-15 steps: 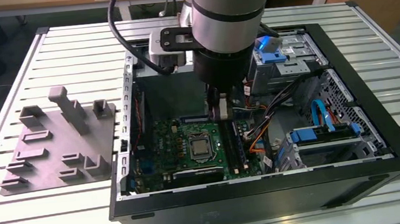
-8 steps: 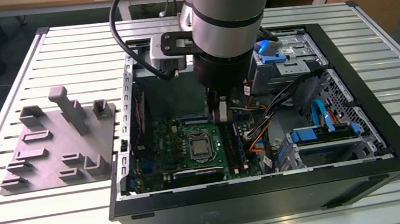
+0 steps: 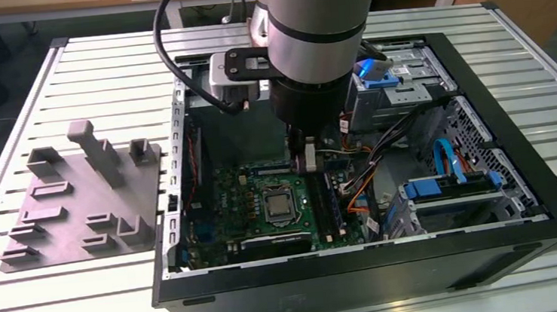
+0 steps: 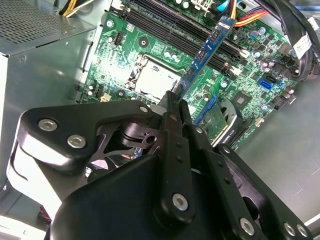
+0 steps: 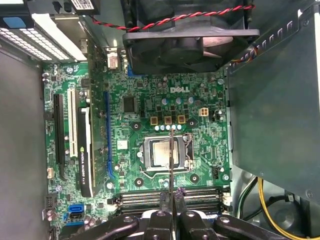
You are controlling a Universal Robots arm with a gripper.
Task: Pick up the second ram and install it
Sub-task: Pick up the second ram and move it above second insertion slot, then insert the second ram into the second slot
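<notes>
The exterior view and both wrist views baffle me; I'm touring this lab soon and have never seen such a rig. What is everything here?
The exterior view comes from a camera off the machine. The thick grey column is a robot arm reaching down into an open computer case, which lies on a slatted metal table. Beside the case, to the exterior view's left, sits a grey plastic fixture with upright tabs. The two wrist views come from cameras riding on the arm, looking past its black jaws at the green motherboard. The jaws are closed on the second ram, a thin memory stick, held over the board near the long memory slots.
</notes>
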